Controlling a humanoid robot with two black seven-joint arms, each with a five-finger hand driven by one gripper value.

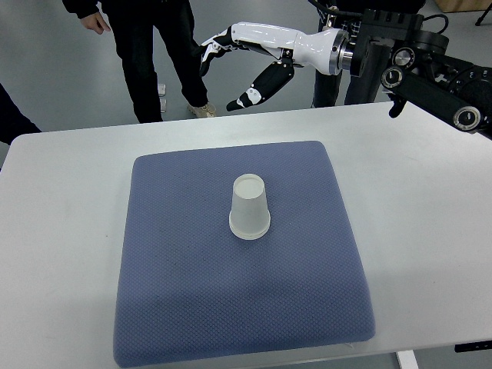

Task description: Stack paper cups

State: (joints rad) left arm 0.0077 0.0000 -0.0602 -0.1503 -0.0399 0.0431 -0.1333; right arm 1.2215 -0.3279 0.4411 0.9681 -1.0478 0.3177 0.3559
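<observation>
A white paper cup (pixel 250 207) stands upside down near the middle of a blue-grey mat (pixel 177 292); whether it is one cup or several nested I cannot tell. My right hand (pixel 231 65) hangs high above the table's far edge, well behind the cup, its white and black fingers (pixel 257 88) spread and holding nothing. Its arm (pixel 415 61) reaches in from the upper right. No left arm shows.
The mat lies on a white table (pixel 54 231). Beyond the far edge a person in dark clothes (pixel 150 54) stands on the grey floor, with another dark sleeve (pixel 11 115) at the left edge.
</observation>
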